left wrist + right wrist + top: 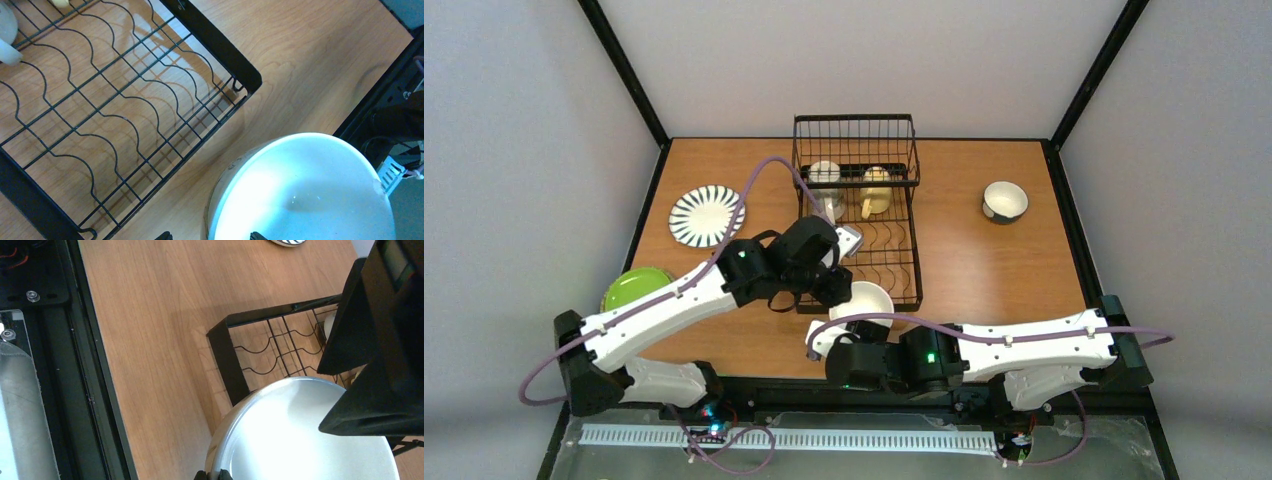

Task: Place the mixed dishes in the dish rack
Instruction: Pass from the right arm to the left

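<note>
The cream bowl (pixel 861 300) is at the near end of the black wire dish rack (pixel 894 255), held a little off the table. My right gripper (pixel 212 475) is shut on the bowl's near rim (pixel 300 440). My left gripper (pixel 209 236) is open, one fingertip on each side of the bowl's rim (pixel 300 190). A cream mug (pixel 825 175) and a yellow mug (pixel 876 190) sit in the rack's basket end. The striped plate (pixel 706 215) and lime-green plate (pixel 636 288) lie at the left. The teal-and-white cup (pixel 1004 200) stands at the right. The tan plate is out of view.
The rack's curved plate slots (pixel 100 100) hold nothing. The left arm's black wrist (pixel 380 340) hangs over the bowl and the rack's near end. The table's black front rail (pixel 85 365) runs close on the near side of the bowl.
</note>
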`<state>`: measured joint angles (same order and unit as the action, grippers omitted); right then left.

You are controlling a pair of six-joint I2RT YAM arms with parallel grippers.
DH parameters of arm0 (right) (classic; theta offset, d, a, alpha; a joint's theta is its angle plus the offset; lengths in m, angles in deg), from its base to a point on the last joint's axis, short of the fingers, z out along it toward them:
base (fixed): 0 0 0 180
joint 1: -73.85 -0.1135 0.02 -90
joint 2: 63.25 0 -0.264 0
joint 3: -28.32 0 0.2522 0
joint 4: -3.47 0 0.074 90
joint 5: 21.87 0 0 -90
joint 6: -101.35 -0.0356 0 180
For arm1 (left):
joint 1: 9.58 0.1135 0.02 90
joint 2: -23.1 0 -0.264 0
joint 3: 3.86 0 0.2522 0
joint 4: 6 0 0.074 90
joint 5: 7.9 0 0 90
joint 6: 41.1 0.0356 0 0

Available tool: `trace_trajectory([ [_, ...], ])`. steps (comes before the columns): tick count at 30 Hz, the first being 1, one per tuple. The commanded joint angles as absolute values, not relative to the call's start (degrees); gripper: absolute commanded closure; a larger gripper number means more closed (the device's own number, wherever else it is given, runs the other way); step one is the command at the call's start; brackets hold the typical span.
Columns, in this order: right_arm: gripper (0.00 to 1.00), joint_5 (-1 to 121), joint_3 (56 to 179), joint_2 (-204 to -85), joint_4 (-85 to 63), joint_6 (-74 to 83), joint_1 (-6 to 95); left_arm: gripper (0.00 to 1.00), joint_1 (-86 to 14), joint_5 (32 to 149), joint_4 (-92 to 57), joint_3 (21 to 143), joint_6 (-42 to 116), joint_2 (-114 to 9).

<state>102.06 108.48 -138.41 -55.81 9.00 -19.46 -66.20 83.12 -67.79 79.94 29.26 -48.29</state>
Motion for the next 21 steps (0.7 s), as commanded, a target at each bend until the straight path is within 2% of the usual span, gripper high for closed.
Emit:
trace_trajectory([
  [1, 0.98, 104.6, 110.6, -138.2, -54.2, 10.9, -20.2, 0.15, -65.9, 85.4, -69.3, 82.2, 31.8, -50.2],
  [7, 0.98, 104.5, 110.7, -137.9, -53.9, 10.9, -20.4, 0.23, -65.9, 85.2, -69.3, 82.9, 32.4, -51.9],
  [9, 0.98, 104.6, 110.5, -137.9, -53.8, 10.9, -20.4, 0.29, -65.9, 85.0, -69.3, 83.3, 32.7, -52.4],
  [15, 0.98, 104.8, 109.7, -136.9, -53.6, 10.9, -20.4, 0.53, -65.9, 83.3, -69.1, 83.7, 32.9, -52.8],
  [21, 0.98, 105.1, 109.2, -135.8, -53.5, 10.7, -20.5, 0.84, -65.9, 82.3, -68.7, 83.7, 32.8, -53.4],
])
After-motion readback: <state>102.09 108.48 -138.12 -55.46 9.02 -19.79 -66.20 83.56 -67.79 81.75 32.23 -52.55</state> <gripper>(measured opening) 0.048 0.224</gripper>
